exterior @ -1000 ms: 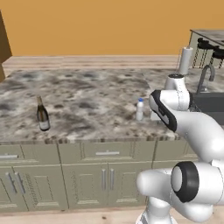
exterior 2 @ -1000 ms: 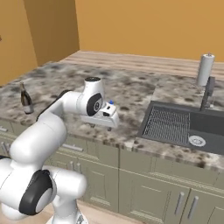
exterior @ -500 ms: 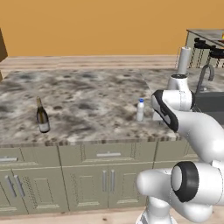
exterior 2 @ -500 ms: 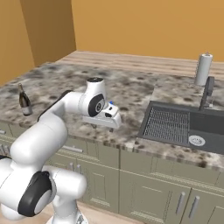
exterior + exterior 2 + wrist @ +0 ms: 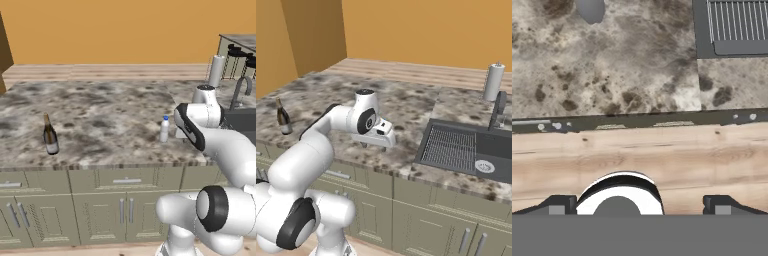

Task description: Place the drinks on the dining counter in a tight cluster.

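On the marbled worktop (image 5: 100, 115) the dark wine bottle (image 5: 49, 135) stands upright at the left near the front edge, the small water bottle (image 5: 164, 130) stands well apart toward the right, and just beside it the tool (image 5: 377, 146) hangs with its jaws spread wide, holding nothing.

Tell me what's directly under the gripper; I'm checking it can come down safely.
The hand view shows counter edge and wooden floor below the open gripper. The sink sits off to one side. The robot's body covers part of the floor.
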You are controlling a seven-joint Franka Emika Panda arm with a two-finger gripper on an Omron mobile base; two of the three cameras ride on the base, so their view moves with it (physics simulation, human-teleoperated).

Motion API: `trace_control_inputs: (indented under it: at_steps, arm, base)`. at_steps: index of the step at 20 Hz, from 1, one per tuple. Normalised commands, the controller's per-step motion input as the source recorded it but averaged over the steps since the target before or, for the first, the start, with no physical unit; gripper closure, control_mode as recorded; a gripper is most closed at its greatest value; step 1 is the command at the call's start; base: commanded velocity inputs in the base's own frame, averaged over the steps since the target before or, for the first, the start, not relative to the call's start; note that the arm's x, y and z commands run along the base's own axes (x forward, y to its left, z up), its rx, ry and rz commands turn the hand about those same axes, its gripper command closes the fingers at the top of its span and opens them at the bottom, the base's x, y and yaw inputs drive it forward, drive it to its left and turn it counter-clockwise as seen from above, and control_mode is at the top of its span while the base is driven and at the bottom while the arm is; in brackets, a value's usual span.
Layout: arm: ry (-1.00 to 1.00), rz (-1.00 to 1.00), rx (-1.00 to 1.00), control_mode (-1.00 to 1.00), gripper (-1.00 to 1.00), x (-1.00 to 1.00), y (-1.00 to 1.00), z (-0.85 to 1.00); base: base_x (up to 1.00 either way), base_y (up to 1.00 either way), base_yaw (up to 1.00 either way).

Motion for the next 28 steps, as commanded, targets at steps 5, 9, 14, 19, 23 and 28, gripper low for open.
trace_control_inputs:
  at_steps: [5, 9, 14, 19, 23, 28]
  arm:
    - [0.00, 0.00, 0.00, 1.00, -1.00, 0.00, 0.00, 0.00]
    - [0.00, 0.00, 0.00, 1.00, -1.00, 0.00, 0.00, 0.00]
    - [0.00, 0.00, 0.00, 1.00, -1.00, 0.00, 0.00, 0.00]
    - [0.00, 0.00, 0.00, 1.00, -1.00, 0.00, 0.00, 0.00]
    - [0.00, 0.00, 0.00, 1.00, -1.00, 0.00, 0.00, 0.00]
    - [0.00, 0.00, 0.00, 1.00, -1.00, 0.00, 0.00, 0.00]
  base:
    - [0.34, 0.00, 0.06]
    - [0.03, 0.00, 0.00]
    - [0.40, 0.00, 0.00]
    - [0.55, 0.00, 0.00]
    - [0.14, 0.00, -0.02]
    - [-0.01, 0.00, -0.01]
